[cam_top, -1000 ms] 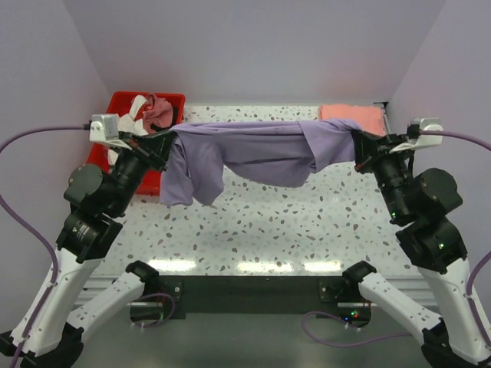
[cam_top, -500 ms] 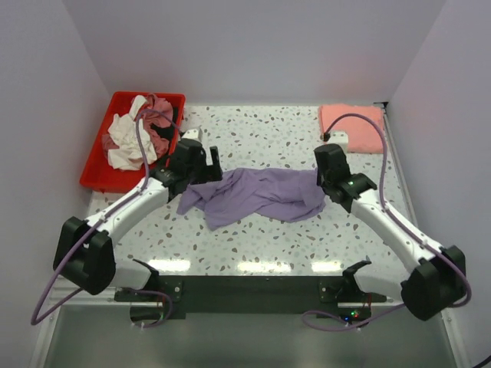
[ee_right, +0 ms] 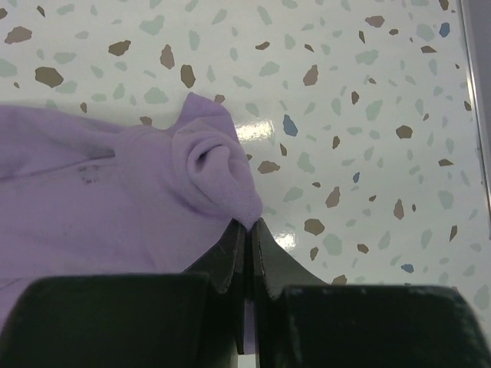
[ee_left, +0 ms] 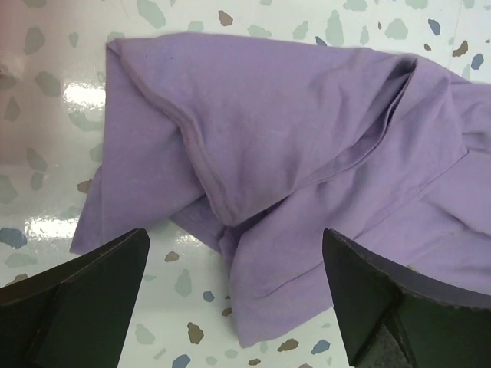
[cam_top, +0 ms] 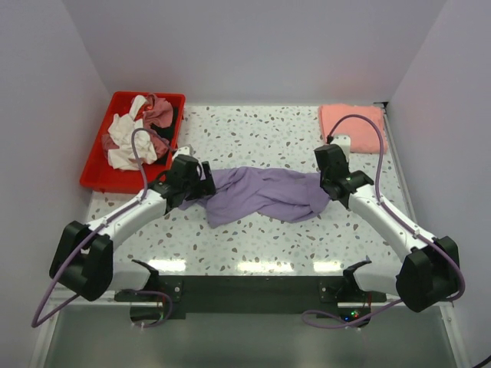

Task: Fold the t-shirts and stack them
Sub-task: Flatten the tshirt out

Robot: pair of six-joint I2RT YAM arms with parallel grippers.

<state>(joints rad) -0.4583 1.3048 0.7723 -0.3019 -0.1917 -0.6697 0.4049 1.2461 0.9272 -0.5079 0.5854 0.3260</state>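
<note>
Bright, even light from overhead fills the booth, its walls (cam_top: 253, 46) carrying a faint lilac cast. In the top view, three oblong glare patches gleam along the near edge of the speckled table (cam_top: 253, 134). Smaller hot spots shine beside the lavender t-shirt (cam_top: 261, 192) in both wrist views. Shadows are soft and shallow, gathering only in the shirt's folds and under the arms. The left gripper (ee_left: 235, 238) and right gripper (ee_right: 247, 224) read near-black, detail lost, their closest parts slightly soft. Cloth seams and table chips are sharp.
</note>
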